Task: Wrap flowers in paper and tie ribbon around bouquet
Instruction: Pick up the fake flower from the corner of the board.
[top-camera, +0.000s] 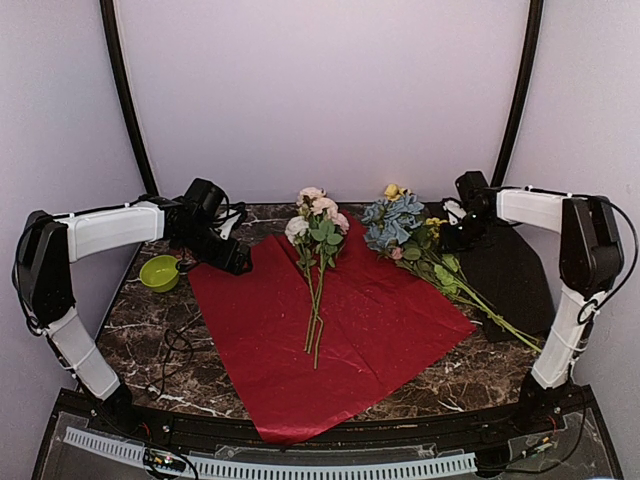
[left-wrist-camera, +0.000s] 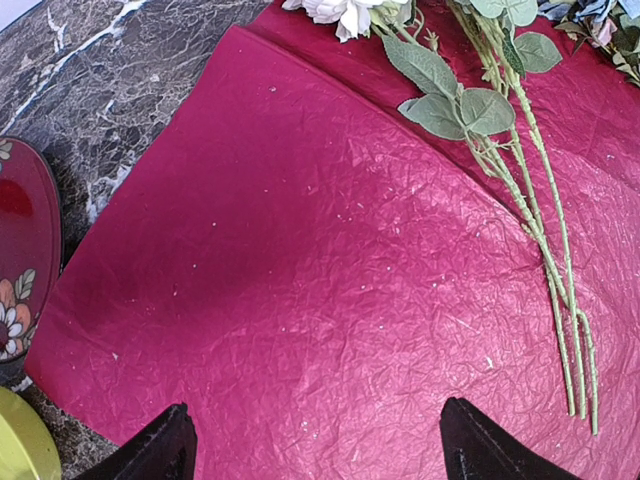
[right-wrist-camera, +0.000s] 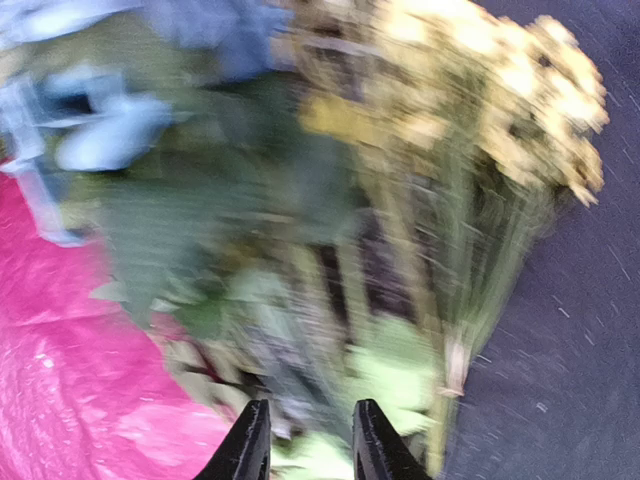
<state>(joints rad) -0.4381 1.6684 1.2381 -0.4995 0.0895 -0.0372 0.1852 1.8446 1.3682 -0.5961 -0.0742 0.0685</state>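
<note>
Robot test booth; plain white walls (top-camera: 320, 90); marble table (top-camera: 130, 335)

White shells (top-camera: 110, 228), black joints (top-camera: 590, 245), black left claw (left-wrist-camera: 315, 440), right claw (right-wrist-camera: 310, 440)

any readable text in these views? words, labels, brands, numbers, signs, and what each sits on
None: no word, number, brand or sign can be read in any view.
The round red item carries only a flower print, no lettering.
The paper, green bowl and table show no markings.
The right wrist view is too blurred to read anything.
</note>
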